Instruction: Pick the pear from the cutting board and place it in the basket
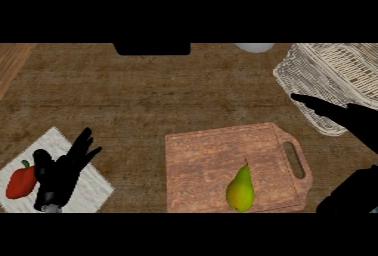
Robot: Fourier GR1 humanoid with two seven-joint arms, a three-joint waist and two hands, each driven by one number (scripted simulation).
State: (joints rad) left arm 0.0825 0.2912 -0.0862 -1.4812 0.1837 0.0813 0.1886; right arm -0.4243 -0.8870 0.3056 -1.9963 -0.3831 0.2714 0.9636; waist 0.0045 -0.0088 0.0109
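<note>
A green-yellow pear (241,188) lies on the wooden cutting board (207,160), near the board's front edge, stem pointing away from me. The pale wicker basket (336,75) stands at the back right. My right hand (341,116) hovers at the right, fingers straight and pointing back-left, over the basket's near rim; it is above and to the right of the pear and holds nothing. My left hand (63,167) rests open at the lower left, fingers up, over a white cloth.
A red pepper (21,182) lies on the white cloth (88,187) beside my left hand. A dark object (151,48) and a pale round object (255,47) sit at the counter's back edge. The board has a handle slot (294,159) at its right side.
</note>
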